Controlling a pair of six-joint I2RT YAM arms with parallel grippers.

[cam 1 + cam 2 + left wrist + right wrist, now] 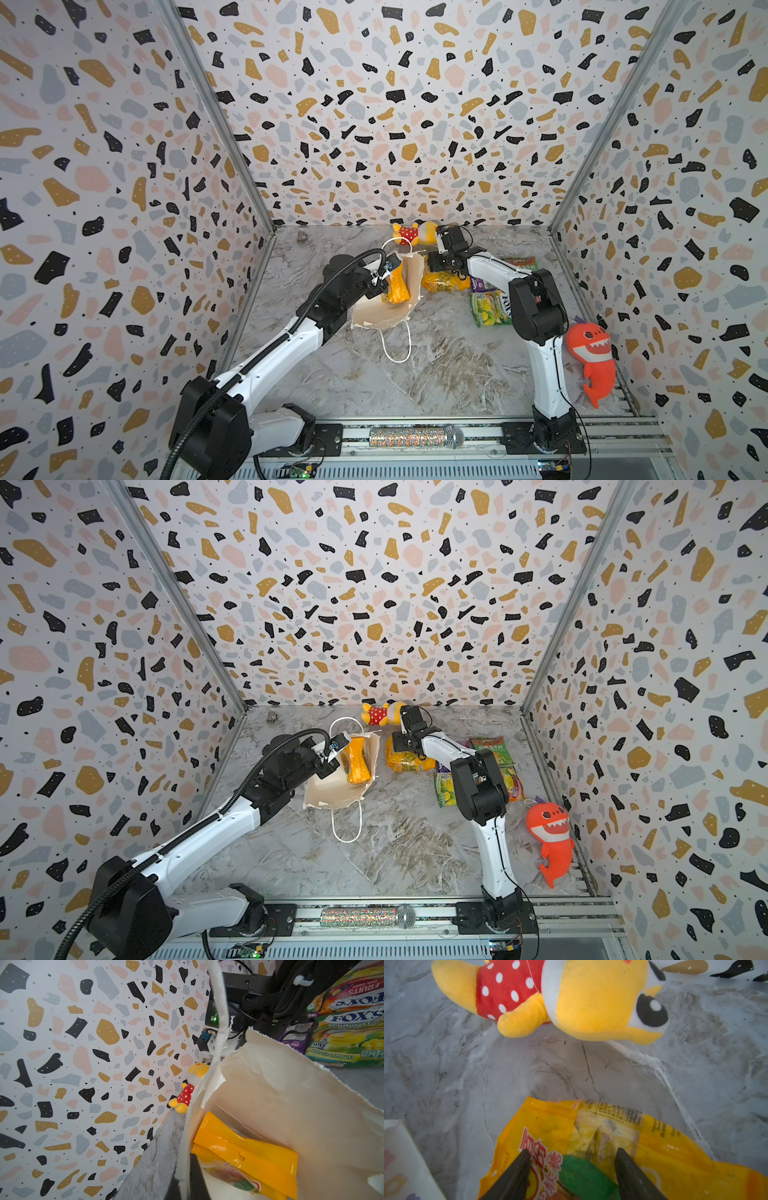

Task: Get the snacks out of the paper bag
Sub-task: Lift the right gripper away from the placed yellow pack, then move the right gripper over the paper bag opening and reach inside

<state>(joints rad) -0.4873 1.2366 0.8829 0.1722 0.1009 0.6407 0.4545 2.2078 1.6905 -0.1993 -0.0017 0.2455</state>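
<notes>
The white paper bag (pixel 384 313) lies tipped with its mouth open, one cord handle trailing toward the front. My left gripper (pixel 379 280) is shut on the bag's rim; the wrist view shows the paper wall pinched between the black fingers (pixel 196 1176). An orange-yellow snack packet (pixel 397 286) (pixel 245 1151) sits inside the bag. My right gripper (pixel 572 1151) is open, its fingertips spread just over a second orange-yellow packet (pixel 444 281) (pixel 660 1147) lying flat on the table beside the bag. A purple packet (pixel 482 285), a green one (pixel 519 262) and a FOX'S packet (pixel 492 308) lie to the right.
A yellow plush in a red dotted dress (pixel 415 233) lies at the back wall just behind the right gripper. An orange shark plush (pixel 592 357) leans at the right wall. A glittery microphone (pixel 415 436) rests on the front rail.
</notes>
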